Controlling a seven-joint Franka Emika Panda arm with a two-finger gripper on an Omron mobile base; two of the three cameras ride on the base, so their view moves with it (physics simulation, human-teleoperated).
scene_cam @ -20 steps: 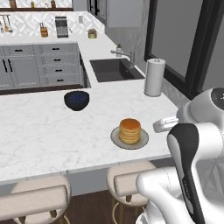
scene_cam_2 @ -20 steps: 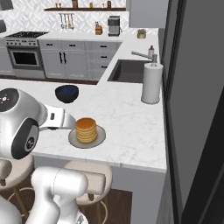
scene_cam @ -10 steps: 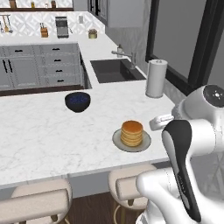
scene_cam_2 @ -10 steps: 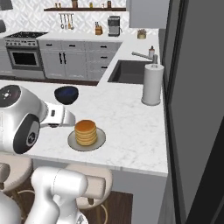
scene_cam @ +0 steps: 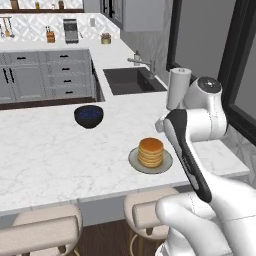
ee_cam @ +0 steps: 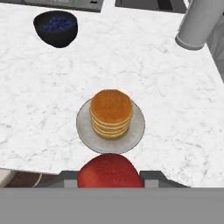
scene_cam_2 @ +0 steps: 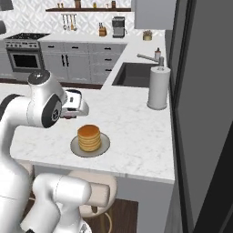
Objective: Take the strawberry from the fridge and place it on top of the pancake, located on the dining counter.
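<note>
**Berry carried in above the pancake stack**

We had the hand (ee_cam: 109, 186) clenched on the small deep-red rounded strawberry (ee_cam: 109, 171), held above the near rim of the round grey plate (ee_cam: 83, 127) on the white marble-look counter (ee_cam: 43, 87). The short golden-brown pancake stack (ee_cam: 111, 111) sat just ahead. Released here, we judged, the berry could land on the plate or roll off. The hand pointed steeply downward, with the arm folded high beside the stack.

Dark blue bowl (scene_cam: 89, 116) of blueberries on marble counter, apart from other items. White paper-towel roll (scene_cam_2: 158, 88) upright beside sink (scene_cam_2: 136, 74), faucet (scene_cam_2: 150, 58) behind. Coffee maker (scene_cam_2: 118, 27) on back counter; oven (scene_cam_2: 24, 58) at far left.
</note>
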